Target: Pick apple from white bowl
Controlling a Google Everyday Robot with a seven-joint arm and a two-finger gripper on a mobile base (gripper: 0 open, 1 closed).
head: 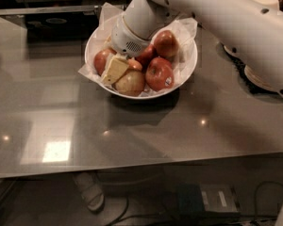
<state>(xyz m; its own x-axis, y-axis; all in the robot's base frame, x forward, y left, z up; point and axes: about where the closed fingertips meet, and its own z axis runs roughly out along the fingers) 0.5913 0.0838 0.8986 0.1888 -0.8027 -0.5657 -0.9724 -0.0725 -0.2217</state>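
Your tool [115, 68] sits low in the bowl [191, 62] on the counter [61, 126], against the left apple [102, 60]; its grip, you cannot tell.

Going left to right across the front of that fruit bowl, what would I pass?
Red apple → gripper, down in the white bowl → pale yellow-green apple → red apple with a sticker.

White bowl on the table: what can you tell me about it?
The white bowl is wide, shallow and round, lined with crinkled white paper that pokes over its rim. It sits upright on the grey table, holding several apples. The robot's gripper reaches down into its left side as seen, among the fruit.
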